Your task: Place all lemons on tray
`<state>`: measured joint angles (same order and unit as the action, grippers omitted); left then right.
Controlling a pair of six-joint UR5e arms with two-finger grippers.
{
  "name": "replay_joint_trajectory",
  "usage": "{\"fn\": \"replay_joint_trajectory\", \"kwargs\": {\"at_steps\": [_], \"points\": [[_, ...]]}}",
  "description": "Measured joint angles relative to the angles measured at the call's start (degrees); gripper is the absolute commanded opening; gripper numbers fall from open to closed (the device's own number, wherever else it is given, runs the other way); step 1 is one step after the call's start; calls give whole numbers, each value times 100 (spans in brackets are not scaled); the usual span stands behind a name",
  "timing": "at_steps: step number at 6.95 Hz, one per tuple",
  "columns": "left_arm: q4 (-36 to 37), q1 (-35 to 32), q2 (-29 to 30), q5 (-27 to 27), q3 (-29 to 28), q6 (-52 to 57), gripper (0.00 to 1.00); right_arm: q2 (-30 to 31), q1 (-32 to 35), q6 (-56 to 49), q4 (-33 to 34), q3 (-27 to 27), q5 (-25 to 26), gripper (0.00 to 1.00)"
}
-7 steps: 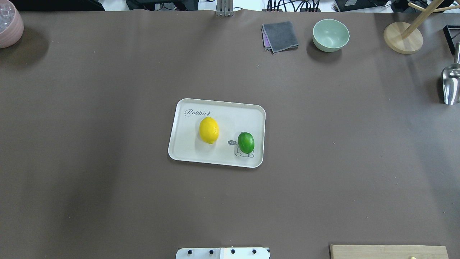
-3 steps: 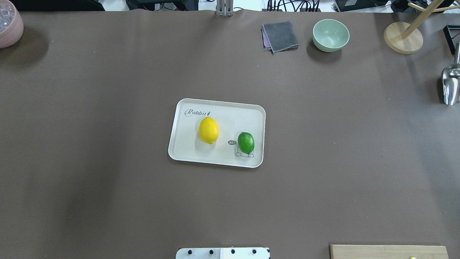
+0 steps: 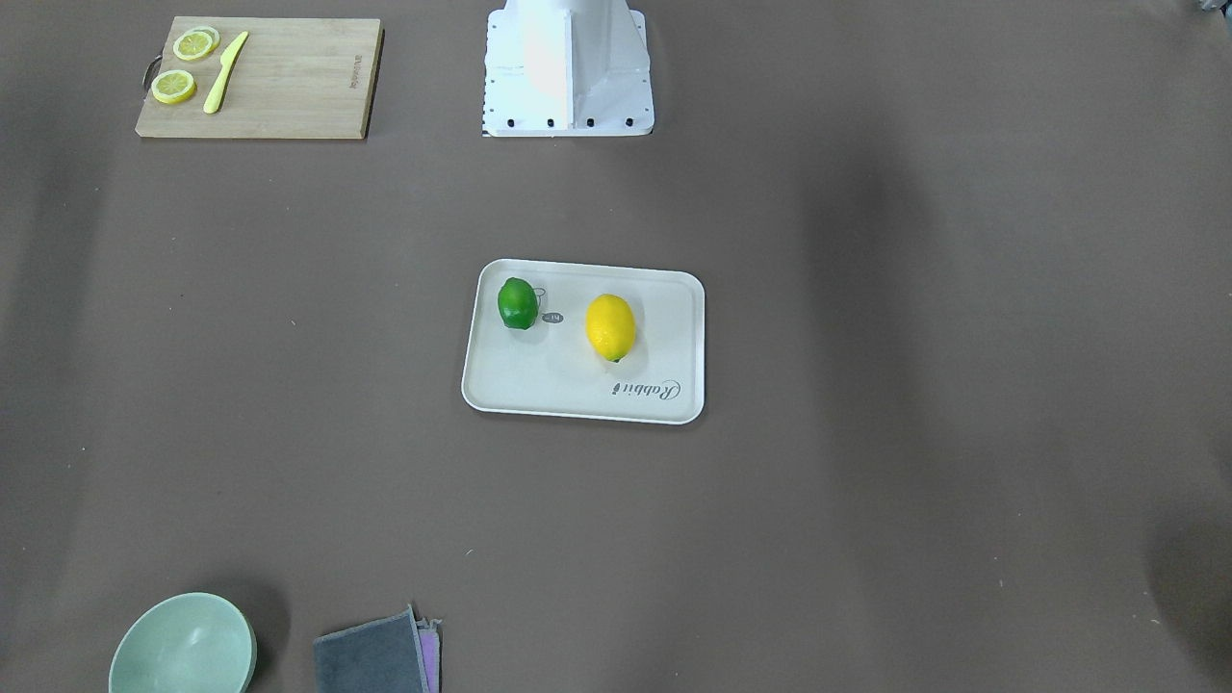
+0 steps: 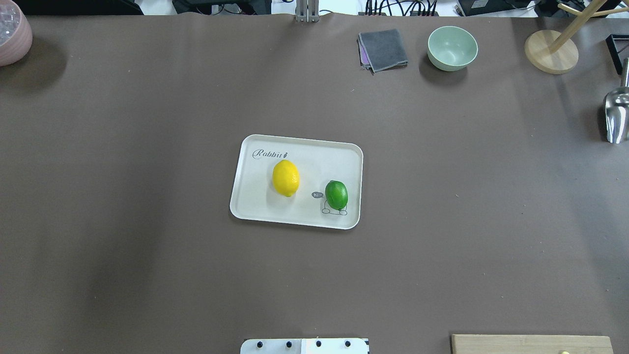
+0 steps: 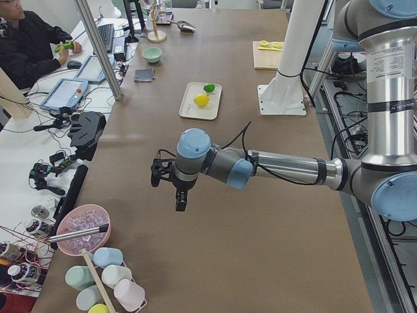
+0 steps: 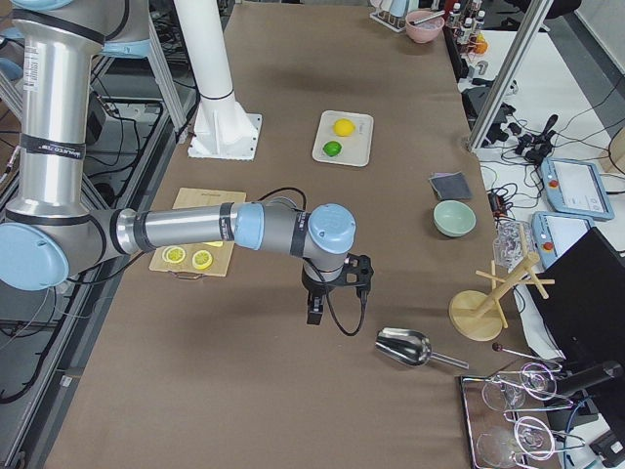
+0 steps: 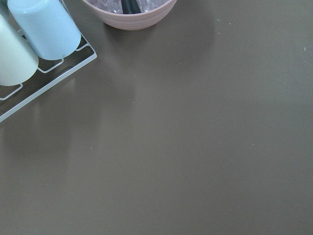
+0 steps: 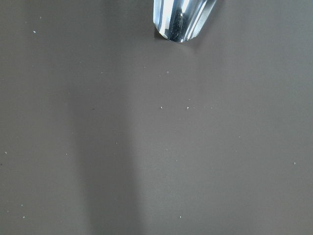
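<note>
The cream tray [image 4: 255, 196] [image 3: 539, 385] lies mid-table. The yellow lemon [image 4: 286, 178] [image 3: 610, 327] and the green lemon [image 4: 336, 194] [image 3: 518, 303] both rest on it, apart from each other. They also show in the exterior left view [image 5: 202, 100] and the exterior right view [image 6: 344, 127]. My left gripper [image 5: 180, 199] hangs above the table's left end, far from the tray. My right gripper [image 6: 315, 311] hangs above the right end, near the scoop. Both show only in side views, so I cannot tell whether they are open or shut.
A wooden cutting board [image 3: 289, 87] with lemon slices and a yellow knife lies by the robot's base. A green bowl [image 4: 452, 47], grey cloth [image 4: 383, 49], wooden stand [image 4: 550, 51] and metal scoop [image 4: 616, 115] are at the right. A pink bowl [image 4: 12, 34] is at the far left.
</note>
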<state>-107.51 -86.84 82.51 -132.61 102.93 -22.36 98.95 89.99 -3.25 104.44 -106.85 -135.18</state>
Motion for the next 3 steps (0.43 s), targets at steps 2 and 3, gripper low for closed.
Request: {"fn": "replay_joint_trajectory", "kwargs": {"at_steps": [2,3], "points": [[2,0,-20,-1,-19,-4,98,13,22,0,-25,4,0,100],[2,0,-23,1,-26,-5,98,26,24,0,-28,-1,2,100]]}}
